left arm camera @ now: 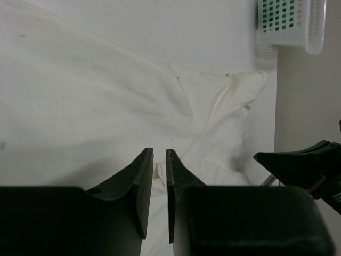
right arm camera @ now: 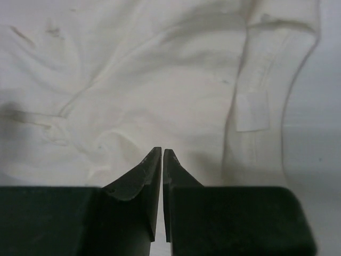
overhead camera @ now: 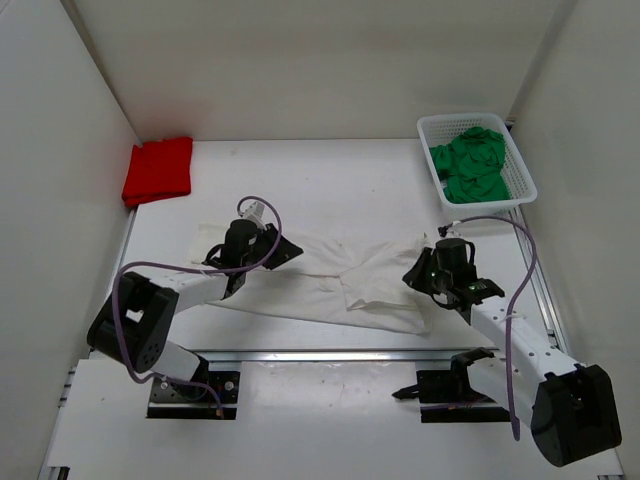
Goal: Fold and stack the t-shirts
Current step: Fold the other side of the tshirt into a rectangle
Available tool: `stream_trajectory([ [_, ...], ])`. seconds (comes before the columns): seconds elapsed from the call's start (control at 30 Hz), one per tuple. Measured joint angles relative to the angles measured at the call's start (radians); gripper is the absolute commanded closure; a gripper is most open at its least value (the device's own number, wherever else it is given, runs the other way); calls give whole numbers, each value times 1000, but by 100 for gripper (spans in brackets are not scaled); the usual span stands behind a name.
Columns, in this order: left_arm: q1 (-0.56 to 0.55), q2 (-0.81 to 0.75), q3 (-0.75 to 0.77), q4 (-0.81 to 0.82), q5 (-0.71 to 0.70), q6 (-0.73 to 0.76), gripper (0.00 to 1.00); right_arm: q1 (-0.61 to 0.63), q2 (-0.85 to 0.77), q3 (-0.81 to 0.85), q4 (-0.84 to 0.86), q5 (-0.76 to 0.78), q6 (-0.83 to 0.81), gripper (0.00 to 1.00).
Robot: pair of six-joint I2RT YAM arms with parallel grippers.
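The white t-shirt (overhead camera: 340,282) lies spread and wrinkled across the middle of the table, between my two grippers. My left gripper (overhead camera: 290,247) is low over its upper left part; in the left wrist view (left arm camera: 159,152) its jaws stand a narrow gap apart with nothing between them. My right gripper (overhead camera: 418,272) is over the shirt's right end, near the collar and tag (right arm camera: 250,109), with its jaws (right arm camera: 162,151) pressed together. The red t-shirt (overhead camera: 158,170) lies folded at the far left. The green t-shirt (overhead camera: 470,165) lies crumpled in the basket.
The white mesh basket (overhead camera: 430,122) stands at the far right corner and also shows in the left wrist view (left arm camera: 290,21). White walls close in the table on the left, back and right. The right arm's gripper body (left arm camera: 298,162) shows at the left wrist view's right edge.
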Motion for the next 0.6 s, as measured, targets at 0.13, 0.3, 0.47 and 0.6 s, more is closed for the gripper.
stream_trajectory([
  [0.13,-39,66,23,22,7,-2,73,61,0,-55,-40,3,-7,98],
  [0.3,-15,76,11,47,27,-16,74,146,-47,-163,-53,-8,50,100],
  [0.47,79,98,-21,94,43,-59,74,132,-200,-256,-50,-5,134,100],
  [0.6,148,154,-28,131,64,-94,74,60,-285,-273,-112,-26,136,100],
])
